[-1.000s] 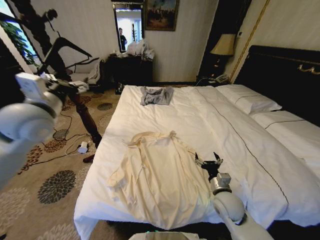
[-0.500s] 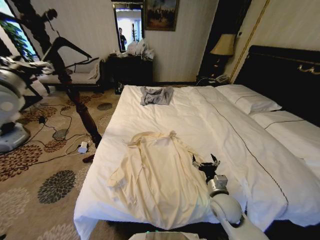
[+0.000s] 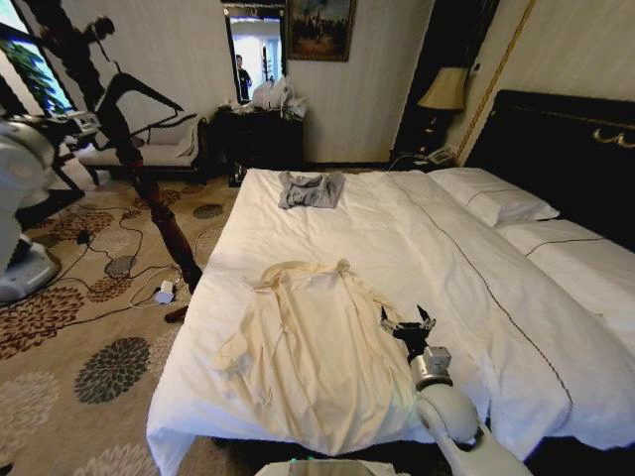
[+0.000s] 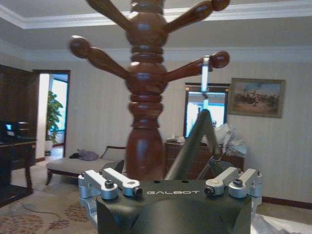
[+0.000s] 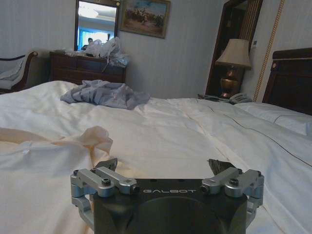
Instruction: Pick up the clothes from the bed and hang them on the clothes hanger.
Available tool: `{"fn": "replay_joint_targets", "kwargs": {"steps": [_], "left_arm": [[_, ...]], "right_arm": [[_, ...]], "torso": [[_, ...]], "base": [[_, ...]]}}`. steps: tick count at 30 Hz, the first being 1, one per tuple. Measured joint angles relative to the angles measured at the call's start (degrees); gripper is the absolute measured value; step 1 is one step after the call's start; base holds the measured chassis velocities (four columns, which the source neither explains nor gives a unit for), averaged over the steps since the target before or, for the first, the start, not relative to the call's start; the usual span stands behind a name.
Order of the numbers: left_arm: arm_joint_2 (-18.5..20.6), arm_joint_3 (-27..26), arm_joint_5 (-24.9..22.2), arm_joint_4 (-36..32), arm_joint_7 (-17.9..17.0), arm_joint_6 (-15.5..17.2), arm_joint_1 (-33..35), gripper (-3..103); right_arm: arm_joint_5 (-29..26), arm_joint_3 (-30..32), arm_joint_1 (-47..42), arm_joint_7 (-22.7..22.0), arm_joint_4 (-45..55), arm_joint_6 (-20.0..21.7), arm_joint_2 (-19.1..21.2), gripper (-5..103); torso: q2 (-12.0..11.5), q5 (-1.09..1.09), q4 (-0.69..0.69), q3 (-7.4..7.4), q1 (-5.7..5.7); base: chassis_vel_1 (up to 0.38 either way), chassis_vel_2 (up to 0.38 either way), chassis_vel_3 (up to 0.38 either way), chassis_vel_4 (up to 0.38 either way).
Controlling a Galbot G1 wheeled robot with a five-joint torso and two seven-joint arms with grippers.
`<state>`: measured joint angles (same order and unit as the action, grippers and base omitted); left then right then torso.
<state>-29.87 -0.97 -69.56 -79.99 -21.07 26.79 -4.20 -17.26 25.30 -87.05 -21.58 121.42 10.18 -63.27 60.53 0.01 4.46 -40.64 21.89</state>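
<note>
The left gripper point(image 4: 171, 187), jaws apart, frames the black hanger point(image 4: 192, 146) beside the wooden coat stand point(image 4: 145, 97), likely moving in to grasp it; contact is unclear. The cream shirt point(image 3: 308, 352) lies flat on the bed point(image 3: 397, 228). The right gripper point(image 3: 407, 325) hovers open and empty at its sleeve, nearly still.
</note>
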Motion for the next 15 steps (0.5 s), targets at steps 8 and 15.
{"fn": "replay_joint_targets", "kwargs": {"steps": [8,15], "left_arm": [[-4.48,5.76,1.15,8.01,0.61,0.94,-6.01,100],[-5.94,8.57,1.74,10.67,0.79,1.71,-8.33,92]], "right_arm": [[-0.69,1.09,-0.57,-0.14,0.91,0.17,-0.31,100],[-1.02,0.94,-0.32,-0.17,1.13,-0.03,-1.36,100]], "torso": [[0.0,-0.01,-0.01,0.0,0.0],[0.0,0.0,-0.01,0.01,-0.01]], "base": [[0.0,0.0,0.0,0.0],[0.0,0.0,0.0,0.0]]}}
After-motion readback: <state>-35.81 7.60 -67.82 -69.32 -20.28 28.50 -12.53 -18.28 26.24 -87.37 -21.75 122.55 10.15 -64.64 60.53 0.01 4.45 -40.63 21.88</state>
